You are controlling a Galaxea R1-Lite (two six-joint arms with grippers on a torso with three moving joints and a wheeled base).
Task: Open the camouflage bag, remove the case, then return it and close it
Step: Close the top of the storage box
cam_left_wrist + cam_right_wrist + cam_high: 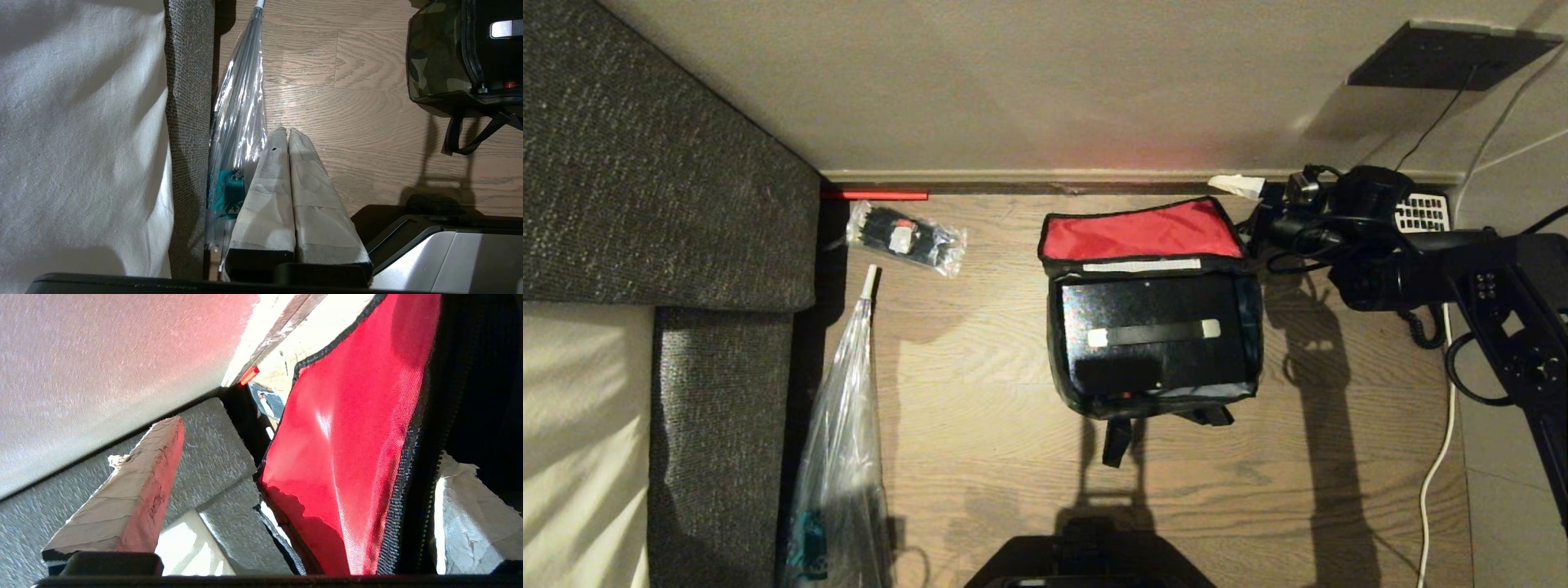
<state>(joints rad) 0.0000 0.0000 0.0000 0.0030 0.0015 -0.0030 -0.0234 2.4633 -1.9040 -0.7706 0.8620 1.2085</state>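
Right wrist view: right pincer (310,486), spread wide, straddles camouflage bag's (470,396) red lid (351,437).

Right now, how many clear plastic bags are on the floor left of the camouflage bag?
1. A small packet lies near the back wall, and a long plastic umbrella runs along the sofa's edge. Others may be hidden.
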